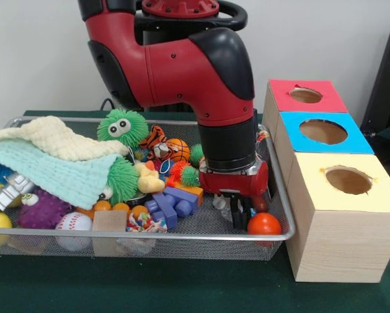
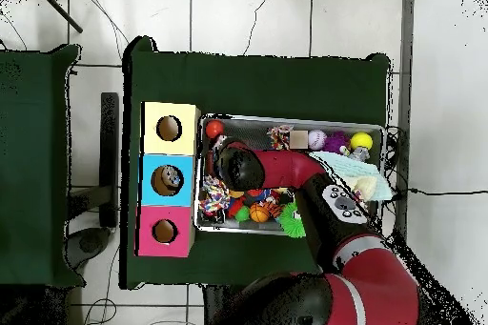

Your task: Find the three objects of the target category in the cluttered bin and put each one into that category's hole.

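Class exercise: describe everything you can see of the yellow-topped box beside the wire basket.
The yellow-topped box looks like pale wood with visible grain, its top face covered yellow and cut with one round hole. It stands upright on the green table cover, at one end of a row of three, flush against the blue-topped box. Its side sits close beside the basket; contact cannot be confirmed.

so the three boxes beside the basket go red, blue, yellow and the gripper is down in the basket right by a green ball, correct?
Not quite: the ball by the gripper is orange, not green, as the front view shows. The rest holds: the red box, blue box and yellow box stand beside the wire basket.
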### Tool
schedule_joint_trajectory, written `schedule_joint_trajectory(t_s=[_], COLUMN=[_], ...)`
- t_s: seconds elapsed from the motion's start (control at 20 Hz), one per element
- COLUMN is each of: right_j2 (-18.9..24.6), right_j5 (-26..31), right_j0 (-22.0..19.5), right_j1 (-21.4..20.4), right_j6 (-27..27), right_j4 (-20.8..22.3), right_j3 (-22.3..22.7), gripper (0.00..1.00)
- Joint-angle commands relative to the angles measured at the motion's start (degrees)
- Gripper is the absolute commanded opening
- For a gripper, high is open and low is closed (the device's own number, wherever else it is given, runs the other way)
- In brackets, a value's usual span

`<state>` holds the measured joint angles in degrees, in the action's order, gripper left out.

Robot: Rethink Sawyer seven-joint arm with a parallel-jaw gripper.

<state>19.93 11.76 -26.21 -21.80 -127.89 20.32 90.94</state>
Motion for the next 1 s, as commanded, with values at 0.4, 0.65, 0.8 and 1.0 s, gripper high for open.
schedule_joint_trajectory(t_s=[0.4, 0.65, 0.8, 1.0], right_j2=[0.7, -6.5, -8.4, -10.0], right_j5=[5.8, 1.3, 0.5, 0.4], right_j0=[0.8, 6.3, 7.6, 8.6], right_j1=[-1.8, -2.7, -3.0, -2.9], right_j6=[4.0, -2.2, -3.3, -4.6], right_j4=[3.6, 3.8, 3.3, 1.6], right_j3=[2.0, 1.4, 1.4, 1.7], gripper=[0.0, 1.0, 1.0, 1.0])
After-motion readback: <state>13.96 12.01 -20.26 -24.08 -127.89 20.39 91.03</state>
